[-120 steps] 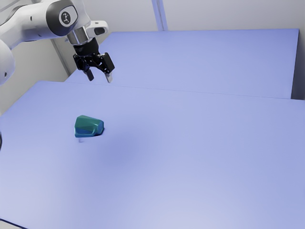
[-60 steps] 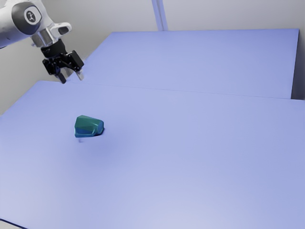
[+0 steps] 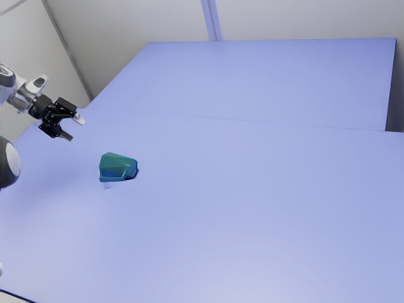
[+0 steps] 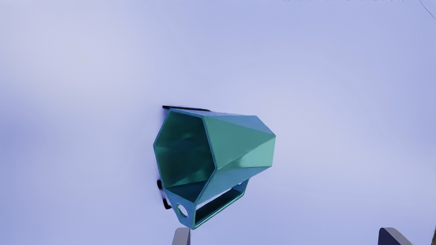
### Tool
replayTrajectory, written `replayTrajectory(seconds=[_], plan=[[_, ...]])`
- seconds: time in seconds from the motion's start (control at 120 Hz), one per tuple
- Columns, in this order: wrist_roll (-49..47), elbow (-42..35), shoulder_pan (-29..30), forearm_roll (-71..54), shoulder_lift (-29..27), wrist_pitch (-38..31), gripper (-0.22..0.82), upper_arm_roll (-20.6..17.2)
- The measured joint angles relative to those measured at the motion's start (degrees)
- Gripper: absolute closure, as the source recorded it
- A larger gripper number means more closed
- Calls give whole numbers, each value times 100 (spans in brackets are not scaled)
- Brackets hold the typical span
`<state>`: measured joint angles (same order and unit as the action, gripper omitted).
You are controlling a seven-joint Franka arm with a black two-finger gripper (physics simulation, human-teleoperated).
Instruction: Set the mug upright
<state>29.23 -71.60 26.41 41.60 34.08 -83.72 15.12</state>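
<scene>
Above the table, toward the exterior view's left edge, my gripper [image 3: 74, 129] stands open with nothing between its fingers. The teal faceted mug [image 3: 117, 167] lies on its side on the table, lower in the exterior view and to the right of the gripper, apart from it. In the wrist view the mug [image 4: 238, 143] shows its open mouth and, on one side, its handle, which reaches close to one fingertip in the picture. The fingertips of the gripper [image 4: 284, 236] are wide apart there.
A blue-white tabletop [image 3: 252, 202] stretches around the mug, with a seam behind it. Part of the arm [image 3: 7, 163] hangs at the exterior view's left edge. A dark cable [image 3: 17, 296] crosses the lower left corner.
My gripper has moved toward the exterior view's left and somewhat lower there, and the hand has tilted. The mug lies where it was.
</scene>
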Motion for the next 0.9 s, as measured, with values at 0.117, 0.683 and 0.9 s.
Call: replayTrajectory(seconds=[0.117, 0.683, 0.9], plan=[[266, 98, 20, 404, 511, -45, 0, -1], [1042, -1151, 2, 1308, 512, -320, 0, -335], [1188, -1242, 5, 1352, 468, -304, 29, -369]])
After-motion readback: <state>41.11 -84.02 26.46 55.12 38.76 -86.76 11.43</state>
